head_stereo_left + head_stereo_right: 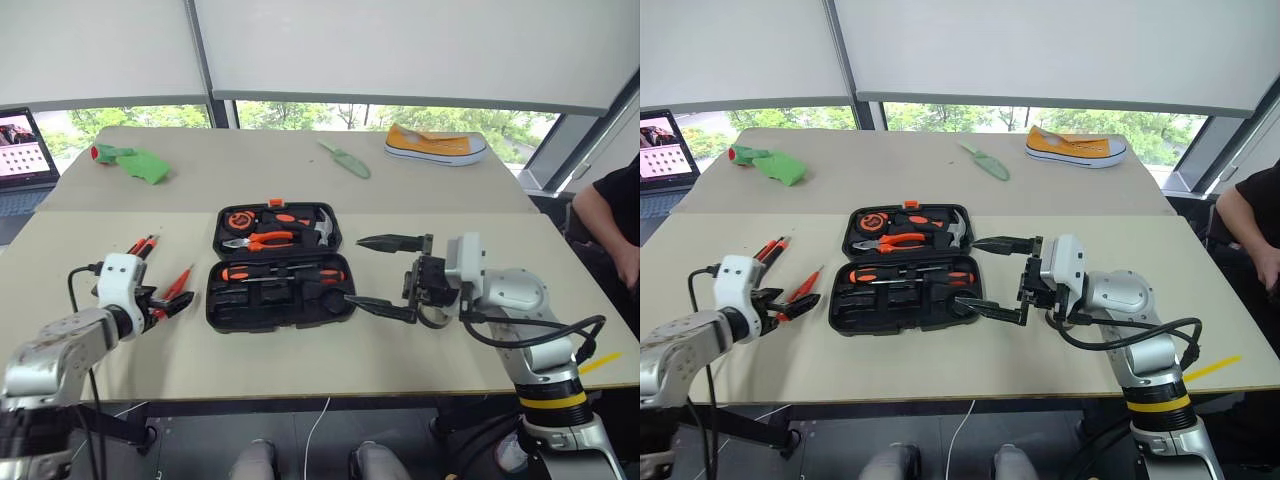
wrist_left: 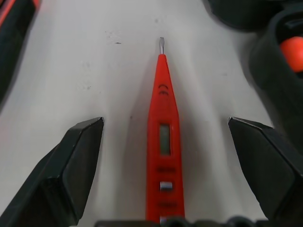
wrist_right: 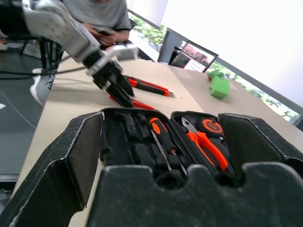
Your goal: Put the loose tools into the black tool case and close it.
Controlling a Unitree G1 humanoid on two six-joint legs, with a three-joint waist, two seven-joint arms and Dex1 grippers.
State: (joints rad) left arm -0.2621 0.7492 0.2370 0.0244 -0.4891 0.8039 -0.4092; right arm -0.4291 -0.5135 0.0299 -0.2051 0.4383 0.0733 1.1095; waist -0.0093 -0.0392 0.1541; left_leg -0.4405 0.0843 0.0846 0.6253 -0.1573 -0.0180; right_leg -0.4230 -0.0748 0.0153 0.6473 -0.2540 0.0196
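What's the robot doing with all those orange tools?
It is packing loose tools into the open black tool case on the table. Its left gripper is open, with its fingers on either side of a slim orange tester screwdriver that lies beside the case, not yet gripped. Two more screwdrivers lie nearby. Its right gripper is open and empty at the other side of the case.
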